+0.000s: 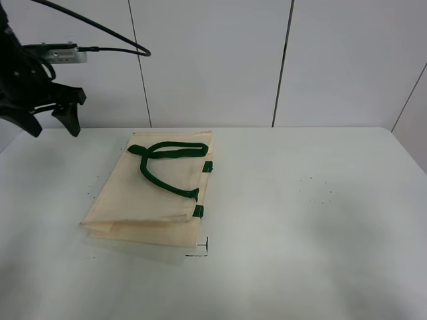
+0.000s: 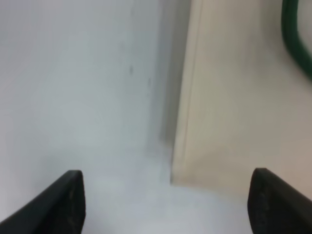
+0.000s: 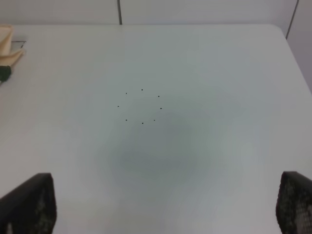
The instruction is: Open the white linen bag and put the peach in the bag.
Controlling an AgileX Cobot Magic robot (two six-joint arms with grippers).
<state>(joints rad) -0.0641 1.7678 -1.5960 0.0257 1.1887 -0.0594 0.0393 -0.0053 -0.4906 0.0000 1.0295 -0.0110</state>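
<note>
The white linen bag (image 1: 157, 193) lies flat on the white table, left of centre, its two dark green handles (image 1: 170, 160) folded on top and green tabs at its right rim. My left gripper (image 1: 52, 123) hangs open and empty above the table's far left, beyond the bag's far left corner. In the left wrist view the gripper (image 2: 168, 204) is wide open over bare table beside the bag's edge (image 2: 234, 107). My right gripper (image 3: 163, 207) is open and empty over bare table; the bag's corner (image 3: 7, 44) shows far off. The peach is not in view.
A black corner mark (image 1: 200, 250) is drawn on the table at the bag's near right corner. A ring of small dark dots (image 3: 141, 105) marks the table's right half (image 1: 317, 190). White wall panels stand behind the table's far edge.
</note>
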